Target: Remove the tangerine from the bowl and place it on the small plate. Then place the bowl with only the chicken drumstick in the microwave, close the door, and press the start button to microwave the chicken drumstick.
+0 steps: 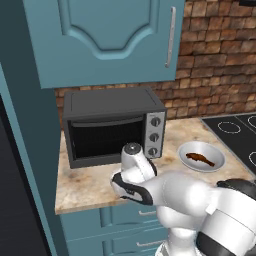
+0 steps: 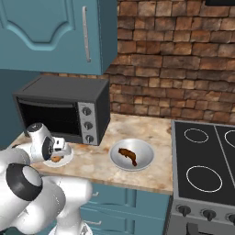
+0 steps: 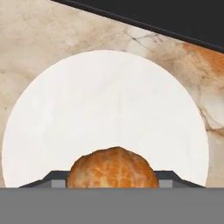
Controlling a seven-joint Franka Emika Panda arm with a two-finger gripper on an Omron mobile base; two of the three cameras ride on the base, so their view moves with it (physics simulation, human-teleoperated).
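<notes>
The tangerine (image 3: 113,168) sits between my gripper's (image 3: 113,180) two dark fingertips (image 3: 54,180), and the gripper is shut on it. It hangs just over the small plate (image 3: 105,105), a flat white disc on the marble counter. In the right base view the gripper (image 2: 57,150) is low over the small plate (image 2: 65,160) in front of the microwave, with the tangerine (image 2: 56,159) at its tip. The bowl (image 2: 146,158) stands to the right with only the chicken drumstick (image 2: 127,156) in it; the same bowl (image 1: 216,156) and drumstick (image 1: 200,159) show from the left. The microwave and its door are in view.
A dark grey microwave with three knobs stands at the back of the counter, close behind the plate. A black stovetop (image 2: 204,156) lies to the right of the bowl. Blue wall cabinets (image 2: 55,32) hang above. The counter's front edge (image 1: 85,205) is near the plate.
</notes>
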